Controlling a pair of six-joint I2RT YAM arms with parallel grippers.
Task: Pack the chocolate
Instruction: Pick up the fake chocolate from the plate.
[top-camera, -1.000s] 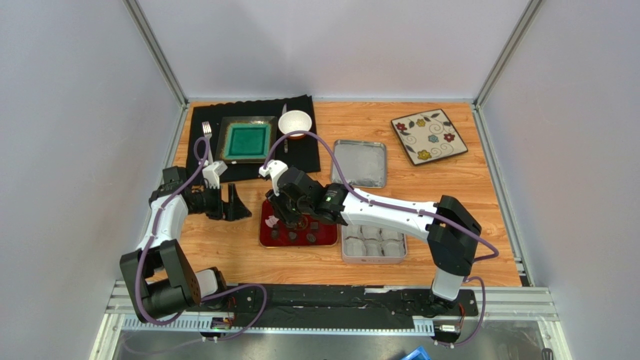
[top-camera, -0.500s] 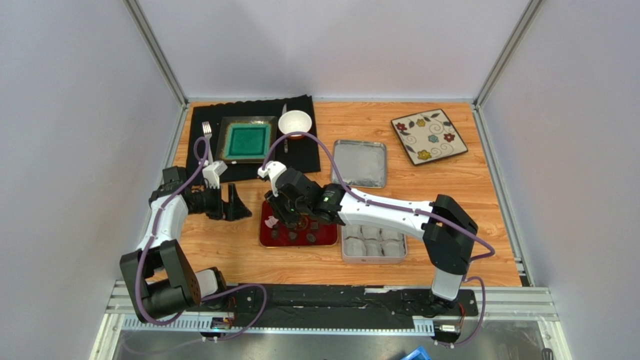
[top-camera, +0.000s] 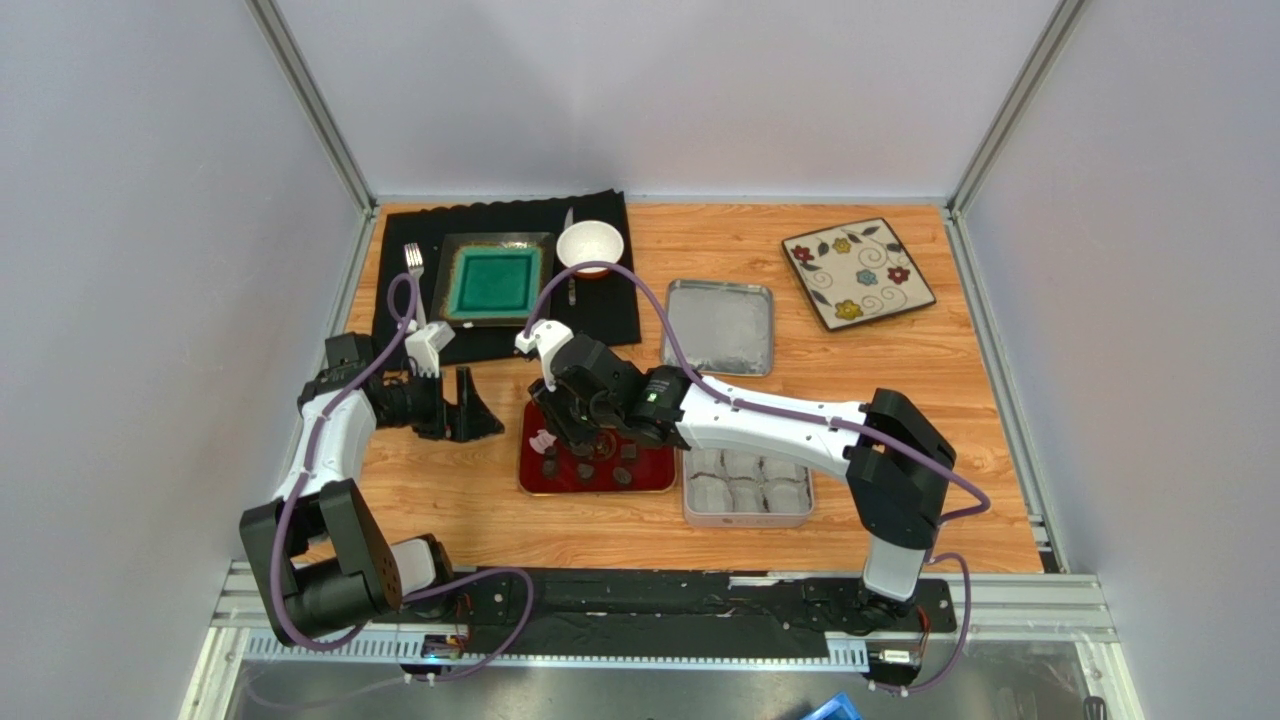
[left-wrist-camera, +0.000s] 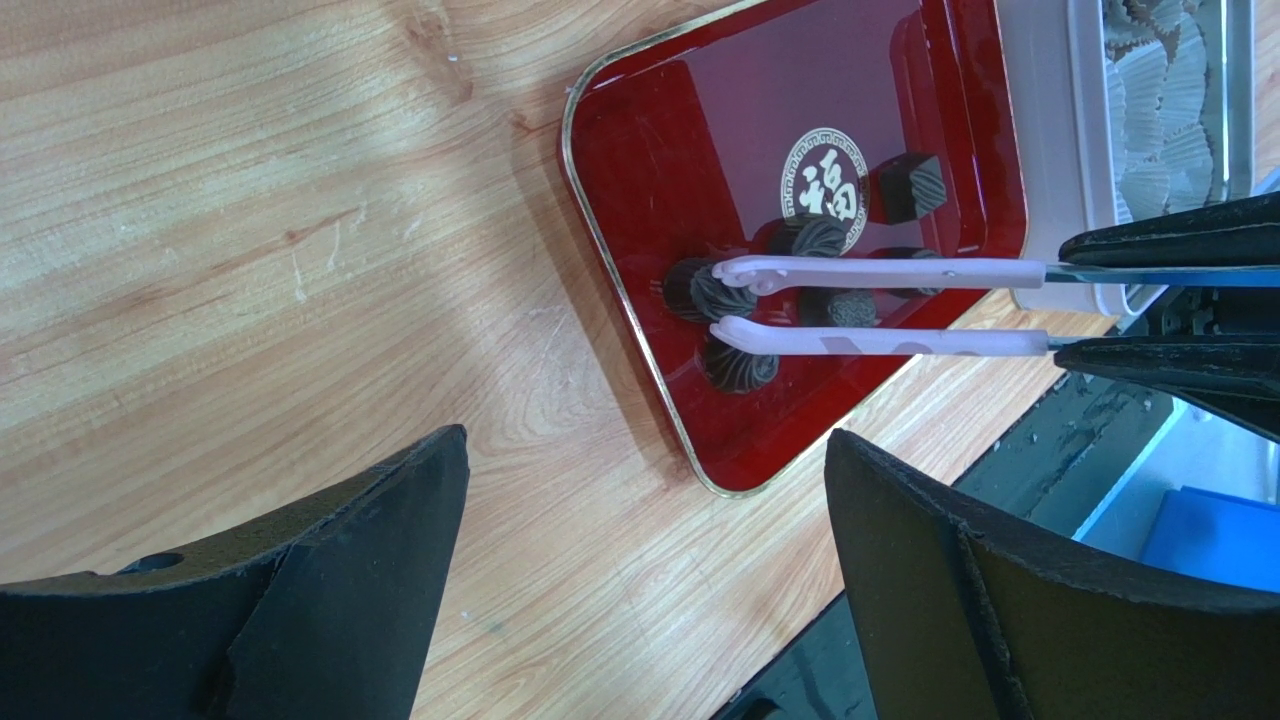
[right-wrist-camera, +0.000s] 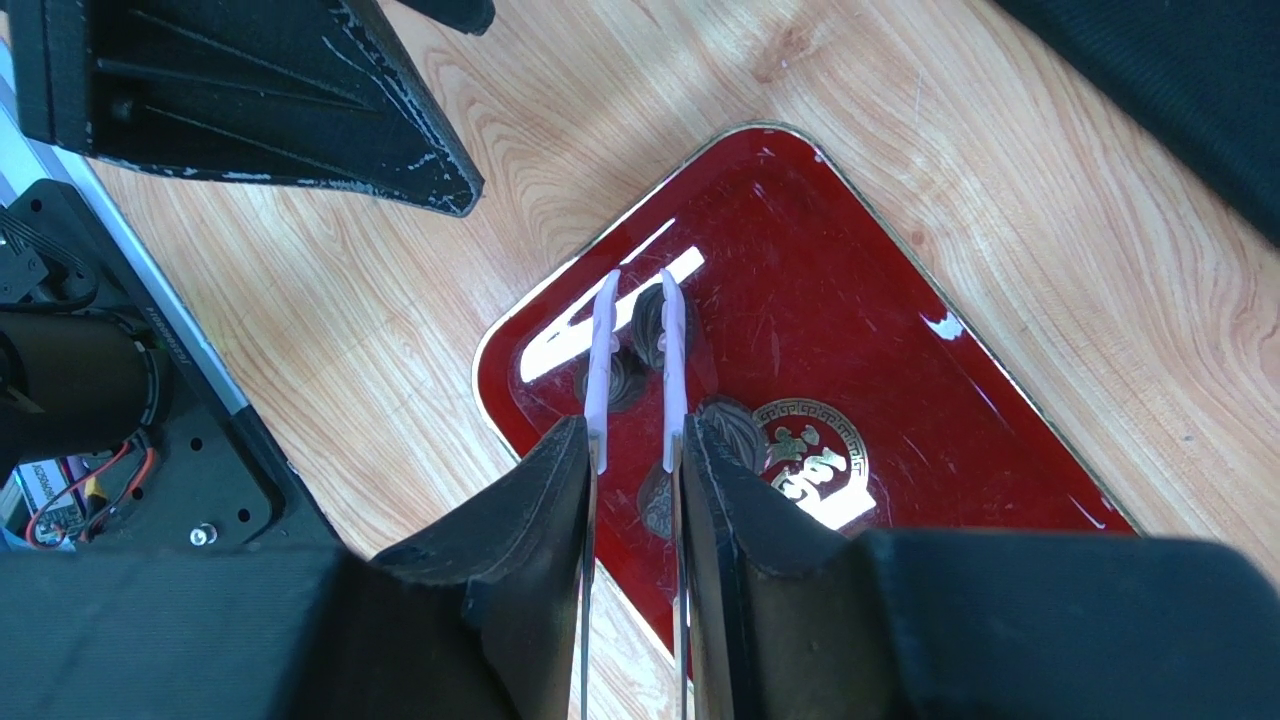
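Clenching white tweezers (left-wrist-camera: 902, 273) in right gripper (right-wrist-camera: 631, 480), tips down among chocolate (left-wrist-camera: 688, 290) at 9 o'clock side of red tray (left-wrist-camera: 661, 135); holding left gripper (left-wrist-camera: 646, 495) released, jaws wide, over table (left-wrist-camera: 226, 225) at 9 o'clock from tray

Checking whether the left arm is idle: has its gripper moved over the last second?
No. The left gripper sits at the same spot as before, just left of the red tray and below the black cloth.

Small dark brown chocolates (left-wrist-camera: 741, 365), mostly ridged round ones plus a square one, lie loose in a cluster on the red tray (left-wrist-camera: 676, 150), right of centre in the left wrist view.
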